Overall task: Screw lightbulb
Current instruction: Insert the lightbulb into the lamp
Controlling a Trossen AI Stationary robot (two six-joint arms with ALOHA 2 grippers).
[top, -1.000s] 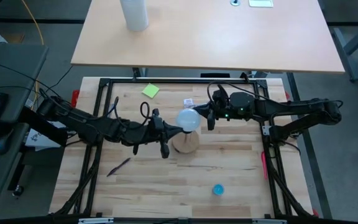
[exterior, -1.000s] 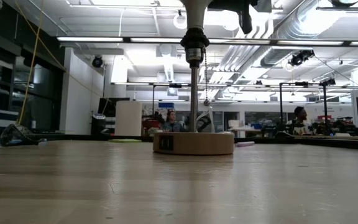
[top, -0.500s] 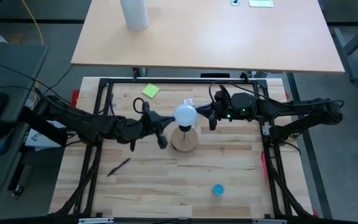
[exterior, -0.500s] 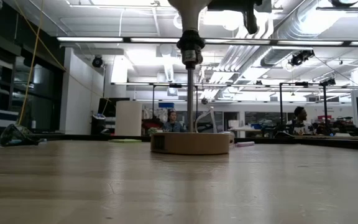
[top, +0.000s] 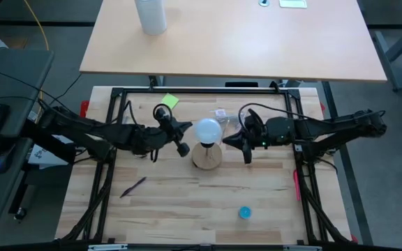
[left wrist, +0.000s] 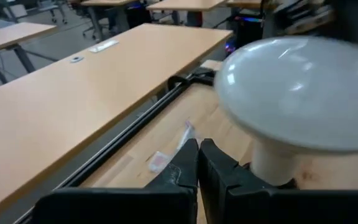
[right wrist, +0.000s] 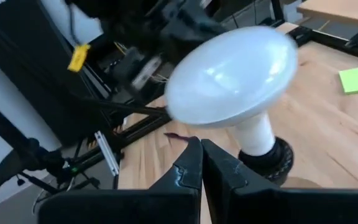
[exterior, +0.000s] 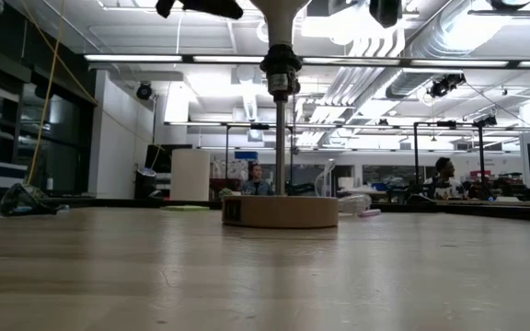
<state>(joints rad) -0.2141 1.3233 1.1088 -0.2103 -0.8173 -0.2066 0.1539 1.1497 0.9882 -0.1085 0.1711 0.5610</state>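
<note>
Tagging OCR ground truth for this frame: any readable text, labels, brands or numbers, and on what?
No text can be read in any view.
Dark label on the wooden disc base: too blurred to read.
Yellow sticky note: no writing visible.
Small paper slip on the table: too blurred to read.
Yellow tag on the frame: no legible marks.
Lightbulb: no print visible.

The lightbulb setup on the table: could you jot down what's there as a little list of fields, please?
lightbulb: white, upright in the black socket, held by neither gripper
stand: round wooden disc base under the bulb
left gripper: shut, just beside the bulb
right gripper: shut, on the bulb's other side
sticky note: green, on the table's far part
blue cap: near the front edge
</note>
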